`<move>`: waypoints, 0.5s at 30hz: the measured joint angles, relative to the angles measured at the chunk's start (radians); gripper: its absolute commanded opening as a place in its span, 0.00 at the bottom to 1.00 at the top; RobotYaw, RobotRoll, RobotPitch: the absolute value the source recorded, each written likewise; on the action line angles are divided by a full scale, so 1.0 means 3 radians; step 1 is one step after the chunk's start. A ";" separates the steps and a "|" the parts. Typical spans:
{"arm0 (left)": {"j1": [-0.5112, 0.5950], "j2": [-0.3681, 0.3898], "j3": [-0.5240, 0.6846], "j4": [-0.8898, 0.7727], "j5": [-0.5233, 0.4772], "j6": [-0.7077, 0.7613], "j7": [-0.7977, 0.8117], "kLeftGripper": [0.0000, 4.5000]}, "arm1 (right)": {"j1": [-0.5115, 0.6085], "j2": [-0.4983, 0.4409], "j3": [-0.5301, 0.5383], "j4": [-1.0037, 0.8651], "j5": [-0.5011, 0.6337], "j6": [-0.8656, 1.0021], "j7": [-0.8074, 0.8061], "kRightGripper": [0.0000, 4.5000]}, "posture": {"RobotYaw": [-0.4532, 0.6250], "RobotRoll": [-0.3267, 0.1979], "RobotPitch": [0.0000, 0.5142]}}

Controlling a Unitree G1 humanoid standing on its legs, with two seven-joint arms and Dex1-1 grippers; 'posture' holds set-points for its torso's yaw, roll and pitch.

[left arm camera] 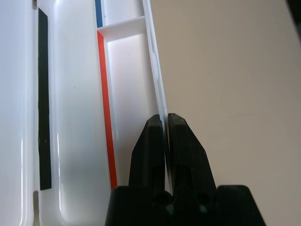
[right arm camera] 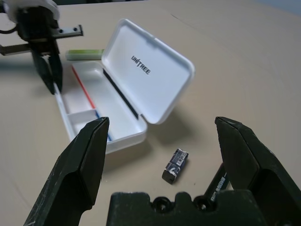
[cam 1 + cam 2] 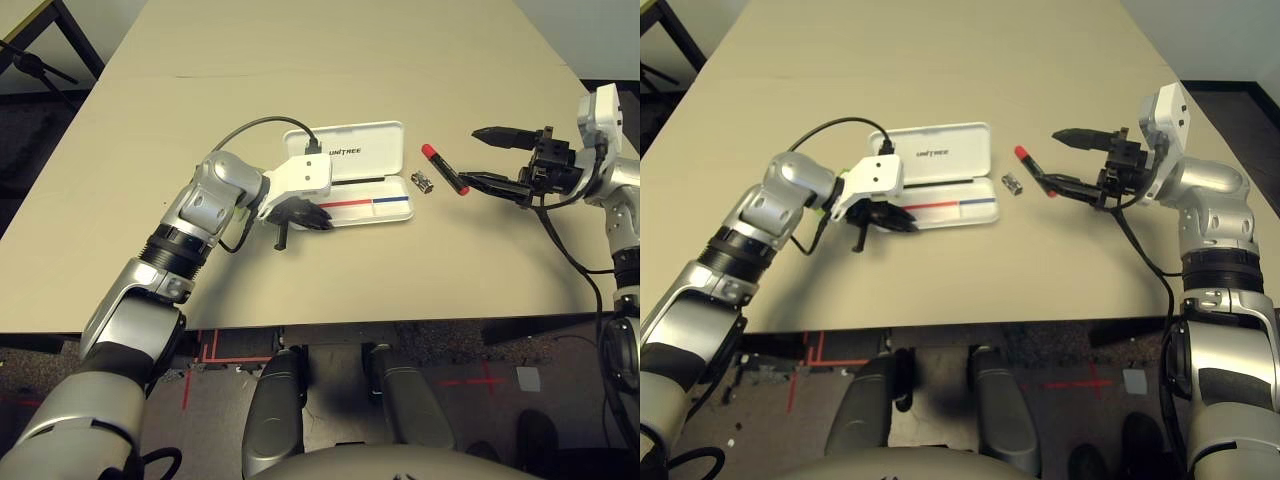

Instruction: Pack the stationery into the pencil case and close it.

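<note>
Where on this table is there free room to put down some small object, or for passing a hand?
Bare table lies beyond the open pencil case, and between its near side and the table's front edge. It is crowded right of the case: the small silver-black piece, marker and right gripper sit close together.

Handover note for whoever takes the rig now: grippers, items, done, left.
Left gripper: shut on the near wall of the pencil case, one finger inside, one outside.
Right gripper: open, holding nothing, by the red-capped black marker.
Pencil case: on the table, lid up, base empty in the parts that show.
Marker: on the table, right of the case.
Small silver-black piece: on the table between case and marker.
Light-green bar: outside the case, at its left end.
Done: case open; nothing seen packed.
Left: pack all three, close the lid.
</note>
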State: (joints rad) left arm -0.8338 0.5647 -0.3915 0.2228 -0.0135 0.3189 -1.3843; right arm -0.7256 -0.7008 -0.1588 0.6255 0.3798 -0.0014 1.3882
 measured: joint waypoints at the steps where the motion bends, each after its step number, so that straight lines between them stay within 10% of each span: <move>1: 0.0030 0.0018 0.0000 -0.0101 -0.0017 0.0051 -0.0003 0.00 | 0.0000 0.0000 -0.0003 0.0011 -0.0001 0.0000 -0.0003 1.00 | 0.36 0.62 0.33; 15: 0.0255 0.0062 -0.0030 -0.0446 -0.0069 0.0191 0.0015 0.00 | 0.0050 -0.0002 -0.0032 0.0006 0.0001 0.0003 -0.0052 1.00 | 0.34 0.62 0.32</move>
State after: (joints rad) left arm -0.7572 0.5832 -0.4006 0.0890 -0.0341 0.3763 -1.3798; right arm -0.7105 -0.7013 -0.1684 0.6274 0.3800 -0.0006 1.3727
